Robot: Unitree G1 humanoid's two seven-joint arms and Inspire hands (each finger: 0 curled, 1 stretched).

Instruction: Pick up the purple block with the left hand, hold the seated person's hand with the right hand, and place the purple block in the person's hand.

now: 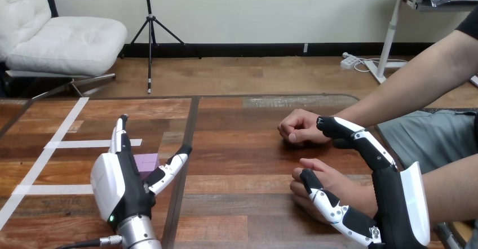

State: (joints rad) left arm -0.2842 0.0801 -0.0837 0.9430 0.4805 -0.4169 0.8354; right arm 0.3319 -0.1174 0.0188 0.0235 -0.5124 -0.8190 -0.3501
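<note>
Purple block (147, 162) lies on the wooden table (242, 147), inside the fork of the left hand (118, 184). The straight fingers (118, 139) point to 12 o'clock on its left side, and the thumb (172, 169) reaches out to about 2 o'clock on its right side. From the palm the block is at about 1 o'clock and very near, but partly hidden behind the hand, so I cannot tell if anything touches it or which way its long axis runs. This hand is spread and grips nothing. I judge that the next move needs a lowering of the hand to the block, then a closing of the thumb toward the fingers, across the block. The right hand (394, 204) is at 3 o'clock from the block, well apart from it. Its fingers (361, 139) are stretched toward 11 o'clock, and their tips are just beside the person's farther hand (299, 126), which is a loose fist. The person's nearer hand (324, 180) lies between these fingers and the right thumb (324, 201), which is held above it. The fingers are not curled round that hand, so I judge the hold as not yet made. The left hand is much nearer to the block.
</note>
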